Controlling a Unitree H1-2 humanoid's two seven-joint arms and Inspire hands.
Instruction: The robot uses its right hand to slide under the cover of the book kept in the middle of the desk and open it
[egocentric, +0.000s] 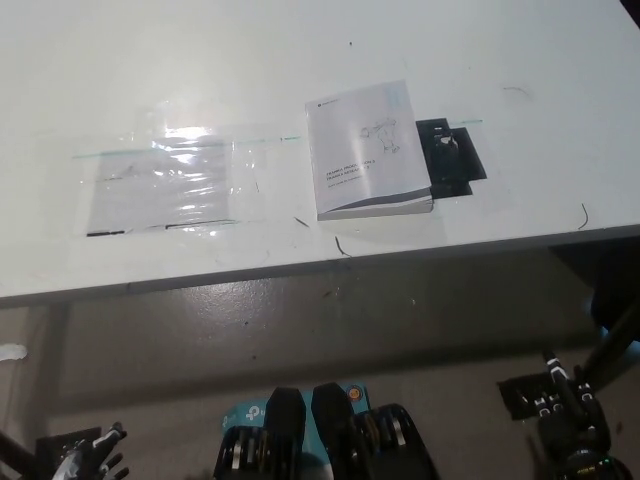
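Note:
A white book lies closed on the white desk, right of its middle, with small print and a line drawing on the cover. Its page edges face the desk's front edge. My black right hand hangs low at the bottom right, below the desk and well away from the book, its fingers loosely apart and holding nothing. My white left hand shows only partly at the bottom left corner, also below the desk.
A black flat piece lies against the book's right side, partly under it. A clear plastic sheet is taped to the desk left of the book. The desk's front edge runs across the picture, with floor below it.

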